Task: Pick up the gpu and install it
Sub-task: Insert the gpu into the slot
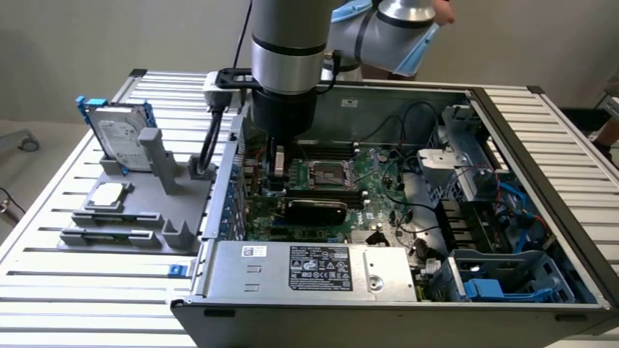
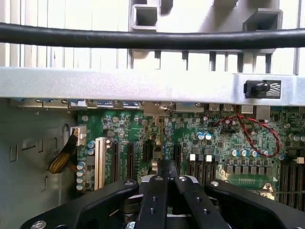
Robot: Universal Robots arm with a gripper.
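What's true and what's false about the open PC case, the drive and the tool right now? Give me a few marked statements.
1. The tool is shut over the green motherboard. True.
2. The silver hard drive in a blue frame lies inside the dark metal computer case. False: it stands upright in the grey plastic fixture outside the case, on the exterior view's left.
3. The gpu, a thin card with a black rounded shroud, sits inside the case over the motherboard. True.
4. The case is closed by its side panel. False: it is open, and the board and cables are exposed.
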